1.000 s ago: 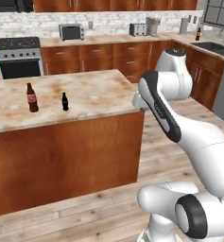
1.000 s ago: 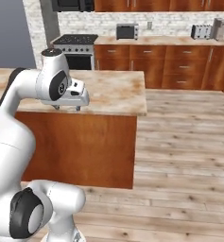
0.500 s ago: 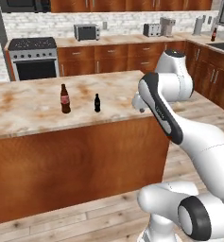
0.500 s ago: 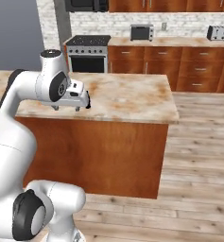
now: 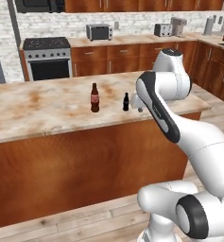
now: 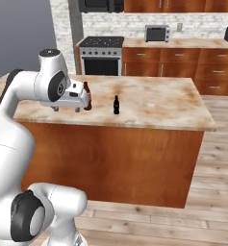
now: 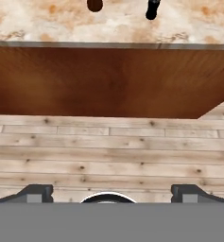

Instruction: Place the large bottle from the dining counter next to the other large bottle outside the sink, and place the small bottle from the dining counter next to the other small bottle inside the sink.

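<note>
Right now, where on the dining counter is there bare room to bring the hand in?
The dining counter is bare left of the large bottle and right of the small bottle toward its far end. It is tight only between the two bottles, which stand apart near the middle.

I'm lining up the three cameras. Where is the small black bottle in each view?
Left base view: small black bottle mid-frame on the dining counter, right of the large bottle.
Right base view: centre of the counter.
Hand view: top edge, right of centre.
Shared landmark: the counter's front edge.
</note>
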